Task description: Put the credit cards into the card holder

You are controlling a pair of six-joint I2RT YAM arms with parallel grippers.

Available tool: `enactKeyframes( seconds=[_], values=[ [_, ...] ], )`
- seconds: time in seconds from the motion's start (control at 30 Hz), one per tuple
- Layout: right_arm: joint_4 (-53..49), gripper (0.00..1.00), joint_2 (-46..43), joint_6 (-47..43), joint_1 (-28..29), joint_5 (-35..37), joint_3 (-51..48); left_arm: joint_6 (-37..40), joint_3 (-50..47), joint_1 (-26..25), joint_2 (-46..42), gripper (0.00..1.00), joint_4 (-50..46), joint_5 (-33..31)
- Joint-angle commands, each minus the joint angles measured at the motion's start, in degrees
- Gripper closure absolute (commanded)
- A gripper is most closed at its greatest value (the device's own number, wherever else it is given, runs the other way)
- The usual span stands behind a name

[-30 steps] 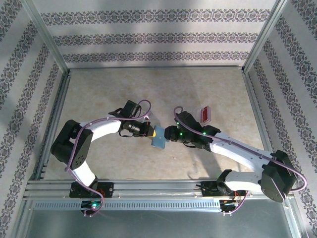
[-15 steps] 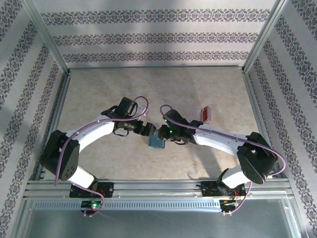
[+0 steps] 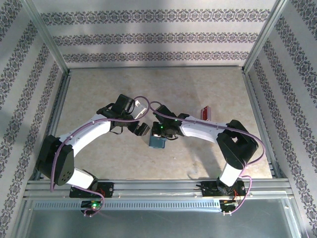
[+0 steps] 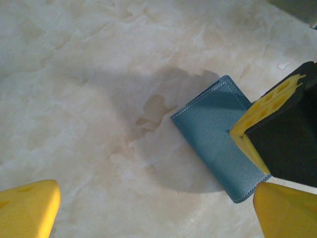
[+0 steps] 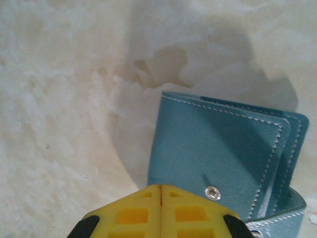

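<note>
**Ana:** While the wallet [image 3: 157,142] lies folded on the table [image 3: 99,89] between the two claws, what is the step in hand?

**Ben:** Getting it open, I judge. The left claw [image 4: 154,203] hangs just beside it, fingers spread as wide as they go, holding nothing. The right claw [image 5: 161,191] has its fingers pressed tight together at the wallet's far edge, by the snap [image 5: 212,193]. Nothing looks pinched between them, though I can't tell whether they touch the cover.

**Ana:** And the cards?

**Ben:** One red card [image 3: 205,113] lies well apart, toward the table's right side.

**Ana:** How to do it well, then?

**Ben:** Pin one half flat with the closed tips. Let the open claw catch only the top flap, lifting slowly so the wallet doesn't slide.
</note>
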Motion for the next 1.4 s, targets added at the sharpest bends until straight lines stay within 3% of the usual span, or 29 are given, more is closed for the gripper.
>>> enactKeyframes(
  seconds=[0.0, 0.3, 0.5, 0.7, 1.07, 1.37],
  values=[
    [-3.39, 1.00, -1.07, -0.37, -0.31, 1.61, -0.67, 4.79, -0.36, 0.15, -0.62, 0.00, -2.21, -2.07],
    [-3.61, 1.00, -6.86, 0.22, -3.43, 2.23, -7.96, 9.72, -1.03, -4.24, 0.51, 0.01, -2.24, -5.47],
    [-2.72, 1.00, -11.11, 0.57, -5.85, 2.65, -13.58, 12.41, -0.98, -8.34, 2.56, 0.07, -2.14, -5.12],
    [2.63, 1.00, -12.04, 0.46, -8.75, 0.37, -17.57, 8.47, -1.39, -10.80, 5.20, 0.15, -0.72, -3.52],
    [9.00, 1.00, -7.56, 0.41, -11.28, -3.73, -19.86, 12.86, -4.41, -16.18, 8.44, 0.16, 3.21, -9.63],
    [11.27, 1.00, -8.35, 0.81, -12.60, -3.98, -23.96, 13.59, -3.34, -19.03, 11.26, 0.28, 4.01, -11.79]
  ],
)
